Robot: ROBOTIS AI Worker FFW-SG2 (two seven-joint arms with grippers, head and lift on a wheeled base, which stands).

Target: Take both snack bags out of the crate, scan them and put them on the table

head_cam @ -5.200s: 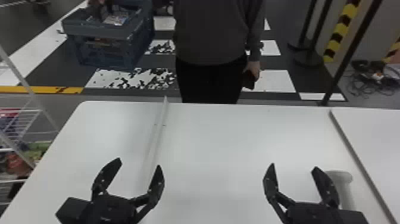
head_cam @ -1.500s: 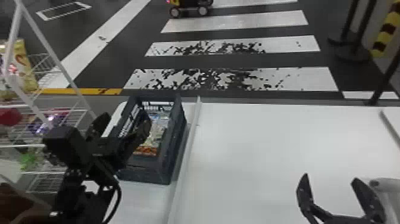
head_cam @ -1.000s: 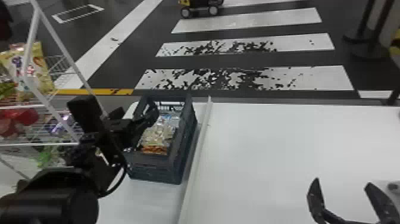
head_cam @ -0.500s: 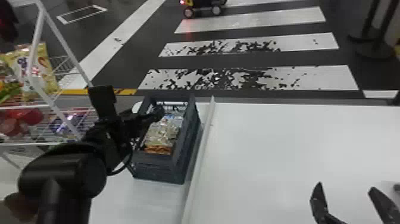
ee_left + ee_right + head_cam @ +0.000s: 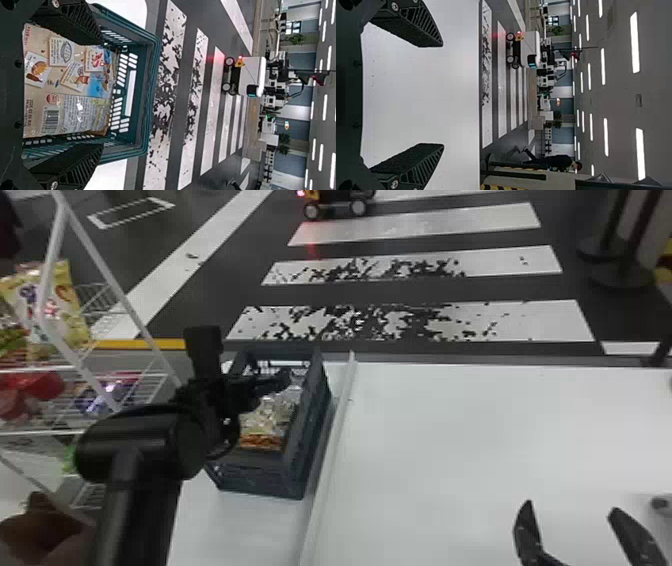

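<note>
Aiming the black left gripper [image 5: 101, 95], spread and empty, at the beige plastic snack bag [image 5: 73, 113] inside the blue-grey slatted crate [image 5: 255, 482], parking the spread black right gripper [image 5: 443, 95] well outside, and risking pinching crate wall by closing off-centre.

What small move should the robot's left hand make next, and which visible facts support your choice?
Probably ease the left hand slightly deeper into the crate, ready to close on the snack bag. The head view shows it reaching over the crate; the left wrist view shows its fingers spread, framing the bag, with no grip on it visible.
</note>
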